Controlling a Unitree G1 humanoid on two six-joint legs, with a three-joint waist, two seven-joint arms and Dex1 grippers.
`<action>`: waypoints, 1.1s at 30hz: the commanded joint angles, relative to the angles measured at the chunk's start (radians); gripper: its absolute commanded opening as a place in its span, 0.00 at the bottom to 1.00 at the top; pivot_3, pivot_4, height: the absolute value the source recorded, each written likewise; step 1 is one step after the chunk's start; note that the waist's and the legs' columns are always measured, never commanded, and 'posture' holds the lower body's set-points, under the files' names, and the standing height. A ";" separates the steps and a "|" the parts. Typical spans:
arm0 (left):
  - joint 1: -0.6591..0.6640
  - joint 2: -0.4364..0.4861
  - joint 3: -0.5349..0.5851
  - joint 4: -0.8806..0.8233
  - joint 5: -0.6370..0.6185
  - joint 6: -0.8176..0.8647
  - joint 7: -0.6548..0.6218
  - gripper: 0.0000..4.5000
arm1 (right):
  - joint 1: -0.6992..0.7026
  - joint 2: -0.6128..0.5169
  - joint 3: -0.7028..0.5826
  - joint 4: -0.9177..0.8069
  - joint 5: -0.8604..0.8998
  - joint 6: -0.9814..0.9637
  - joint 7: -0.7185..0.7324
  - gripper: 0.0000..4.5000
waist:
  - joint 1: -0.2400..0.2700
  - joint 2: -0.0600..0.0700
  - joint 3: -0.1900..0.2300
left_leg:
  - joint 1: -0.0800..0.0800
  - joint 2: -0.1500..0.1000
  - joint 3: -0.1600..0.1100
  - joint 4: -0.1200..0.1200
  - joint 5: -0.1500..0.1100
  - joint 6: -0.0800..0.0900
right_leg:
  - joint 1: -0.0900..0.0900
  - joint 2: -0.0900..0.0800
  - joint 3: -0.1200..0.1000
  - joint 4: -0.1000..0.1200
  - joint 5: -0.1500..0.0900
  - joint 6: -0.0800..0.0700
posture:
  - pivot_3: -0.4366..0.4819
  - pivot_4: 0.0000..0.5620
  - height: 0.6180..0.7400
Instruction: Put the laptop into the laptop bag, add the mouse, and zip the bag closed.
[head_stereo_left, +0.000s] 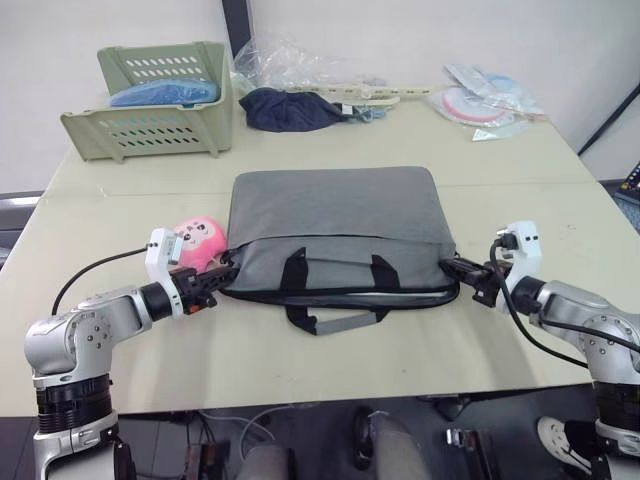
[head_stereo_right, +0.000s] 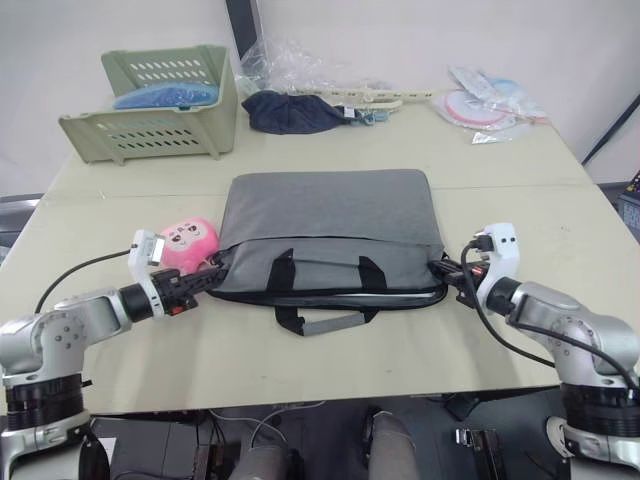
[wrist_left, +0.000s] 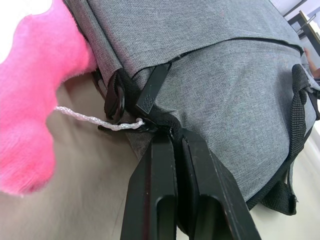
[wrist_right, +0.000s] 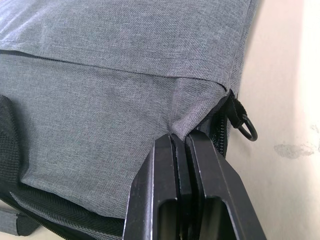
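The grey laptop bag (head_stereo_left: 335, 220) lies flat in the middle of the table, its black handles (head_stereo_left: 335, 290) towards me. My left gripper (head_stereo_left: 225, 272) is shut on the bag's front left corner, where a black zipper tab with a white cord (wrist_left: 95, 119) sits. At the front right corner my right gripper (head_stereo_left: 447, 266) is shut on the bag's grey fabric, next to the zipper end and a black ring (wrist_right: 247, 131). The laptop and the mouse are hidden.
A pink plush toy (head_stereo_left: 198, 240) touches the bag's left edge, just behind my left gripper. At the back stand a green basket (head_stereo_left: 150, 125), a dark cloth (head_stereo_left: 290, 110) and plastic packets (head_stereo_left: 485, 105). The table's front edge (head_stereo_left: 320, 395) is close below the bag.
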 joint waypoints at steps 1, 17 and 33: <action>0.015 0.027 0.029 -0.045 -0.040 0.002 -0.001 0.00 | 0.031 0.001 -0.022 -0.044 0.003 0.025 0.008 0.00 | 0.001 0.000 0.000 | 0.000 0.000 0.000 0.000 0.000 0.000 | 0.000 0.000 0.000 0.000 0.000 0.000 | 0.48 0.27 1.00; 0.057 0.005 0.016 -0.122 -0.126 0.046 0.054 0.00 | 0.041 -0.014 -0.056 -0.038 -0.022 0.039 0.029 0.00 | 0.003 0.001 0.000 | -0.001 0.000 0.000 0.000 0.000 0.000 | 0.000 0.001 0.000 -0.002 0.000 0.000 | 0.48 0.27 1.00; 0.058 0.017 -0.013 -0.092 -0.117 0.013 0.058 0.53 | 0.041 -0.004 -0.069 -0.060 -0.030 0.053 0.035 0.56 | 0.003 0.001 0.001 | -0.001 0.000 0.000 0.000 0.000 -0.001 | 0.000 0.001 0.000 -0.002 0.000 0.000 | 0.48 0.27 1.00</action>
